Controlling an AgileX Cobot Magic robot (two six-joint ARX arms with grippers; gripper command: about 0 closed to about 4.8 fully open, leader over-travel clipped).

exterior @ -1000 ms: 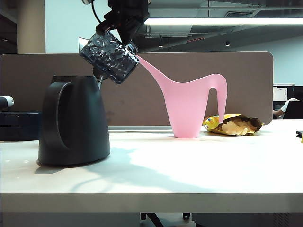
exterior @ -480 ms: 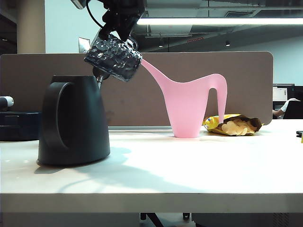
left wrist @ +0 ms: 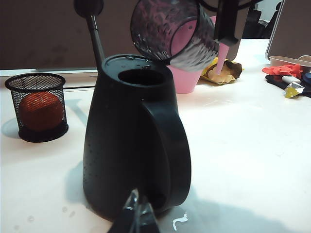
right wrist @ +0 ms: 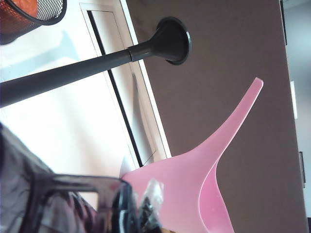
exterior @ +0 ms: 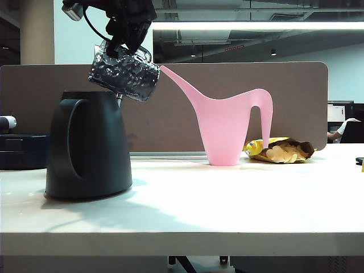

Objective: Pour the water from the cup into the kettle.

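Pour step happening right over the kettle

The right gripper (exterior: 122, 34) is clamping the cup (exterior: 124, 73) by its handle, tipping it mouth-down above the kettle (exterior: 88, 145) opening; the next bit looks like tilting further while staying centred. The left gripper (left wrist: 137, 213) is sitting pinched closed, empty, near the kettle's base.

Kettle (exterior: 88, 145) mouth and cup (exterior: 125, 73) contents, hidden from exterior view.

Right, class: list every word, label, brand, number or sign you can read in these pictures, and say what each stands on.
None can be read.
The yellow snack bag shows print too small and blurred to read.
The cup, kettle and pink watering can bear no visible text.
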